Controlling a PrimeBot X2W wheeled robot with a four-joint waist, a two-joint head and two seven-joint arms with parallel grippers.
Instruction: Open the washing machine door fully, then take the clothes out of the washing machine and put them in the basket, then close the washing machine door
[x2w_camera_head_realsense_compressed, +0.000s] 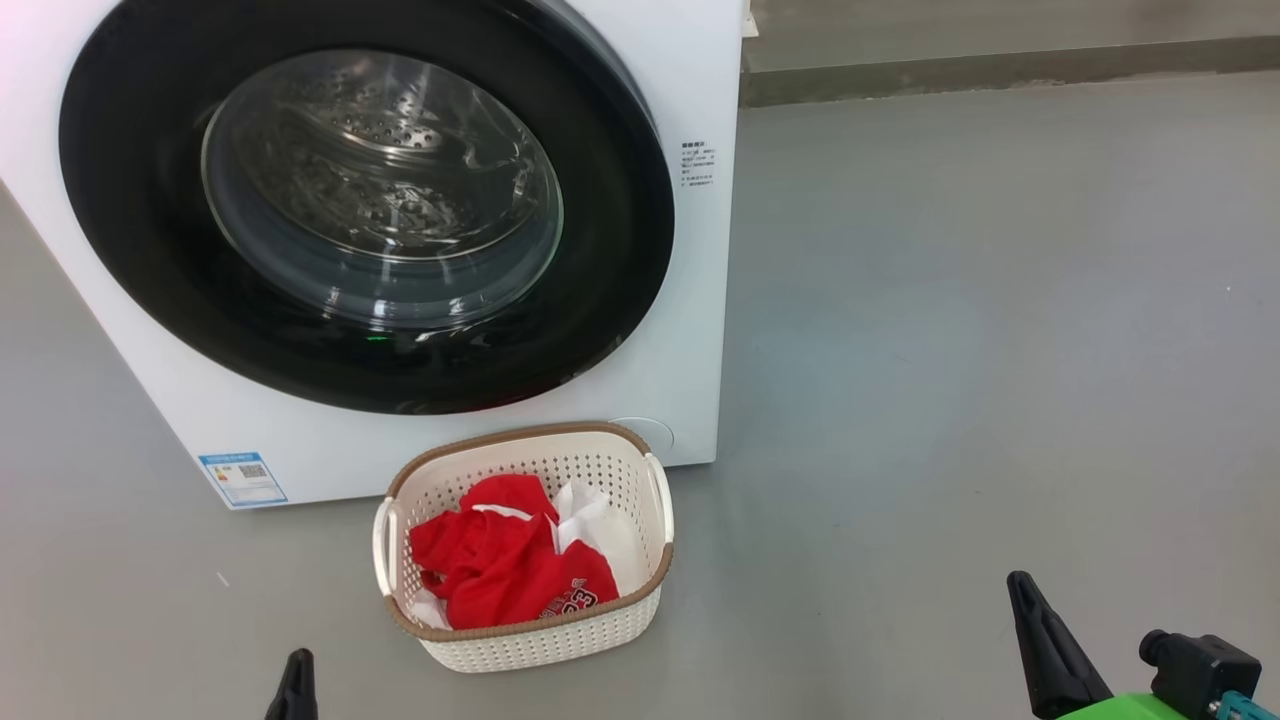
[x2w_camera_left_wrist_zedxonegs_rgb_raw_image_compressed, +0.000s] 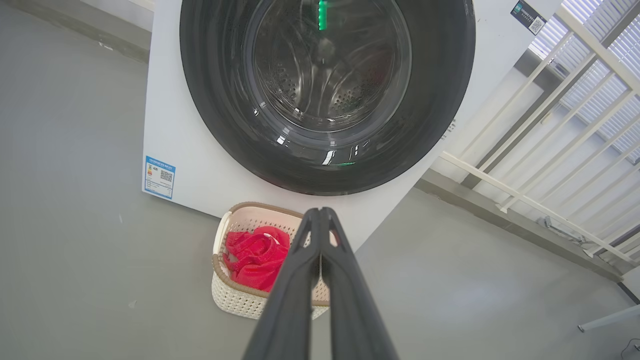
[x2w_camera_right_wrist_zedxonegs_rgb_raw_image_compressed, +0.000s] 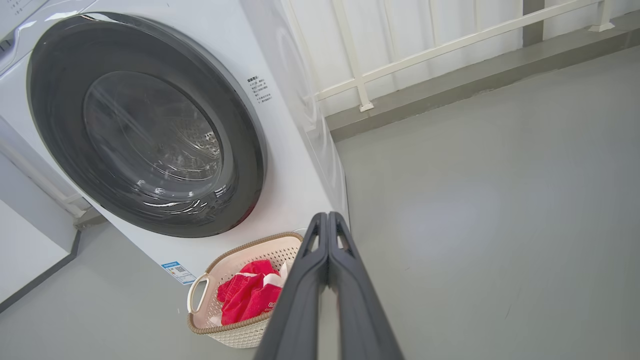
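a: why are the left gripper (x2w_camera_left_wrist_zedxonegs_rgb_raw_image_compressed: 320, 215) and right gripper (x2w_camera_right_wrist_zedxonegs_rgb_raw_image_compressed: 327, 217) both pinched together, empty, back from the basket (x2w_camera_head_realsense_compressed: 540, 650)?
b: looks finished: clothes (x2w_camera_head_realsense_compressed: 505, 565) lie in it, by the machine (x2w_camera_head_realsense_compressed: 690, 330), door (x2w_camera_head_realsense_compressed: 380, 190) flush.

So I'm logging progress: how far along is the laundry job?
Looks finished. The clothes lie in the basket, and the washing machine door sits shut on the washing machine, no garment showing through its glass. Nothing in hand: left gripper and right gripper are shut and empty. Nothing seems left.
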